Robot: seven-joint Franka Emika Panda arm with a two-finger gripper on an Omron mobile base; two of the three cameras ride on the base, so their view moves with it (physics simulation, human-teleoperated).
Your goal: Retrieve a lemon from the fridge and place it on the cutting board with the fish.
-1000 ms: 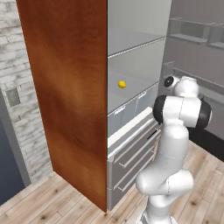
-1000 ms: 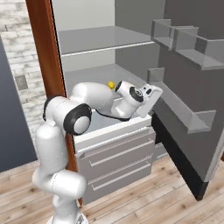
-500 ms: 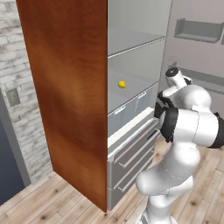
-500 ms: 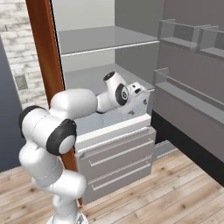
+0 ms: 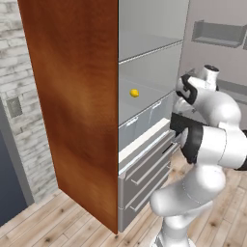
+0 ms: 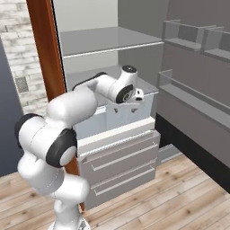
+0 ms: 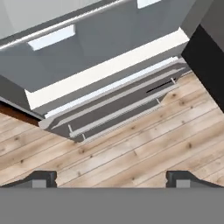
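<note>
My pincer (image 7: 111, 177) hangs wide open and empty in front of the open fridge (image 5: 144, 72), its two dark fingertips (image 7: 41, 178) spread far apart over the plank floor (image 7: 144, 153). It points down at the grey drawers (image 7: 118, 107) with their bar handles and the white ledge above them. From the left base view, the lemon (image 5: 134, 93) sits alone on a pale grey shelf inside the fridge, above the two clear bins and well apart from my hand. The wood-brown side panel (image 5: 72, 106) stands to the left of that shelf, next to a brick wall (image 5: 19, 96). From the right base view, my arm (image 6: 76, 108) reaches across the front of the bins, the pincer (image 6: 127, 108) hanging just over them, and the open door (image 6: 193, 90) with its shelves stands at right.
</note>
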